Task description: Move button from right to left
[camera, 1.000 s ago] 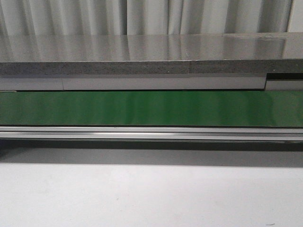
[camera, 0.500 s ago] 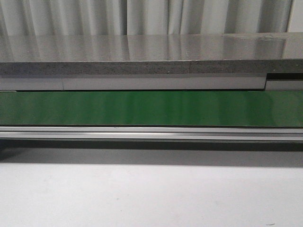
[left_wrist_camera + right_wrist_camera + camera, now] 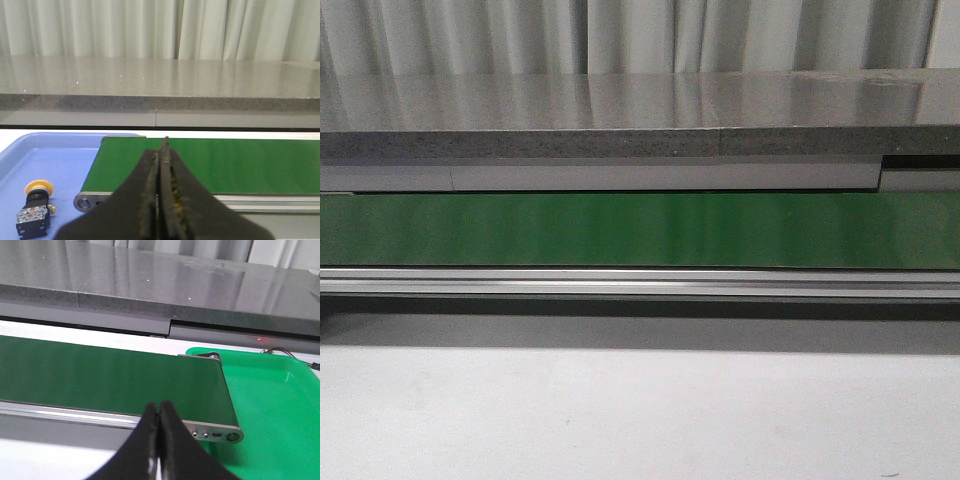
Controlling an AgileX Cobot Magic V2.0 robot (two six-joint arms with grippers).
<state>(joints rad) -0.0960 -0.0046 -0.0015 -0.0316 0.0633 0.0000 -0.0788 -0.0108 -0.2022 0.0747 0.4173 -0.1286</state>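
The button (image 3: 36,207), with an orange-yellow cap on a black body, lies in the blue tray (image 3: 60,165) beside the left end of the green conveyor belt (image 3: 210,165), in the left wrist view. My left gripper (image 3: 164,142) is shut and empty, pointing over the belt's near rail, apart from the button. My right gripper (image 3: 158,407) is shut and empty, near the belt's right end (image 3: 215,432). The green tray (image 3: 270,405) on the right shows no button. Neither gripper shows in the front view.
The green belt (image 3: 640,228) runs across the front view with an aluminium rail (image 3: 640,283) along its near side. A grey stone counter (image 3: 640,115) and curtains stand behind. White table surface (image 3: 640,410) lies in front.
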